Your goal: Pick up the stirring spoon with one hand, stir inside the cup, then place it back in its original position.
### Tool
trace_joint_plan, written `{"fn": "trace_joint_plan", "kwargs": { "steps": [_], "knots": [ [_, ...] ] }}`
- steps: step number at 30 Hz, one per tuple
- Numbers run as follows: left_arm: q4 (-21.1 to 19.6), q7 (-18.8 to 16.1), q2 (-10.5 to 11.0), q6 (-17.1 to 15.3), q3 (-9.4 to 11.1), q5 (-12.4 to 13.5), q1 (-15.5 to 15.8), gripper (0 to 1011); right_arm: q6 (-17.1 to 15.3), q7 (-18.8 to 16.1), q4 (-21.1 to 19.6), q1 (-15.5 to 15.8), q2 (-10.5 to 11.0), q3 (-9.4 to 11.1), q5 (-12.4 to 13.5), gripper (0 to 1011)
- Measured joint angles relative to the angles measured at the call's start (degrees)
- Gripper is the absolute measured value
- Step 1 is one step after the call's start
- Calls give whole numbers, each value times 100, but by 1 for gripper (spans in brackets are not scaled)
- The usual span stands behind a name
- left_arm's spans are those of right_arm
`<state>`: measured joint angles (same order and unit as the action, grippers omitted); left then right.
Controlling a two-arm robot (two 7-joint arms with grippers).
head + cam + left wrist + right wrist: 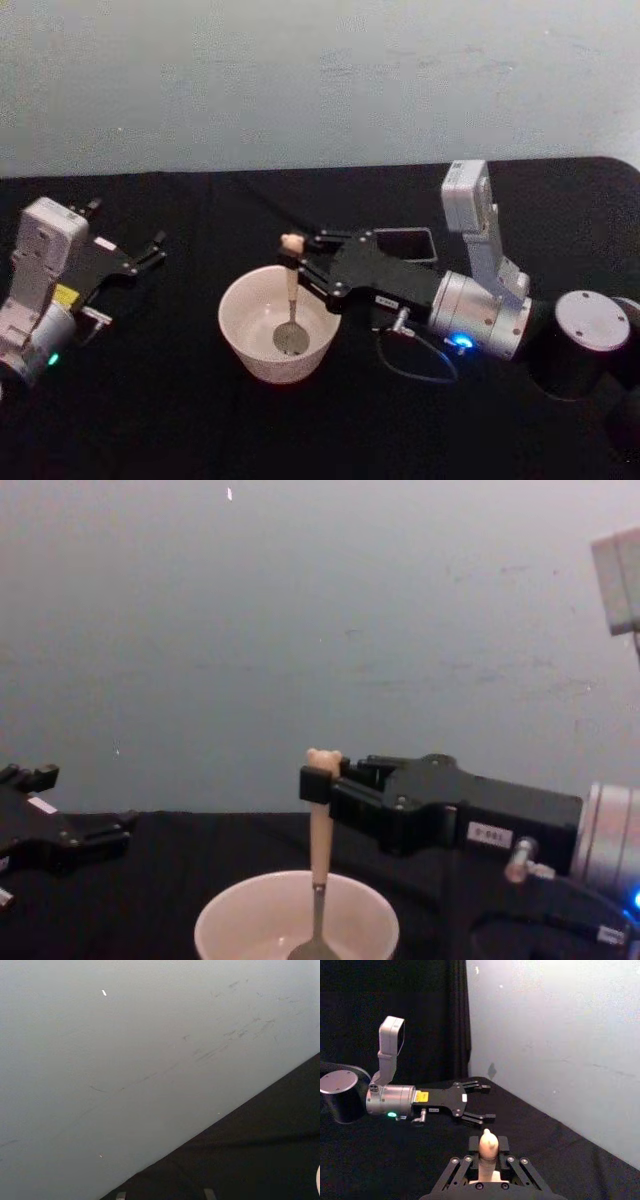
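Note:
The stirring spoon (290,300) stands upright in the cream-white cup (240,330), its metal bowl resting on the cup's bottom. My right gripper (297,258) reaches in from the right and is shut on the cream handle just below the bear head. From the side, the chest view shows the spoon (319,840) rising out of the cup (230,925) with the right gripper (316,785) clamped near its top. In the right wrist view the bear head (487,1144) sticks up between the fingers. My left gripper (125,235) stays parked at the table's left, open and holding nothing.
A dark grey square-mouthed holder (405,243) stands just behind the right gripper's body. A loose cable (410,365) loops on the black tablecloth beside the right wrist. A pale wall runs along the table's far edge. The left gripper (490,1102) shows farther off in the right wrist view.

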<state>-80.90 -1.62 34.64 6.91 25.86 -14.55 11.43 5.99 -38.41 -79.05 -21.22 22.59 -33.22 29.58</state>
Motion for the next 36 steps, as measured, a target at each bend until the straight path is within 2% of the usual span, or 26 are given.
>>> {"fn": "trace_joint_plan", "kwargs": {
  "steps": [17, 29, 36],
  "knots": [
    [0, 0, 0, 0, 0, 0, 0, 1001, -15, -74, 401, -217, -363, -215, -141, 214],
    [0, 0, 0, 0, 0, 0, 0, 1001, 46, 46, 907, -498, -694, -227, -256, 214],
    [0, 0, 0, 0, 0, 0, 0, 1001, 93, 149, 1088, -597, -749, -150, -368, 214]
  ]
}}
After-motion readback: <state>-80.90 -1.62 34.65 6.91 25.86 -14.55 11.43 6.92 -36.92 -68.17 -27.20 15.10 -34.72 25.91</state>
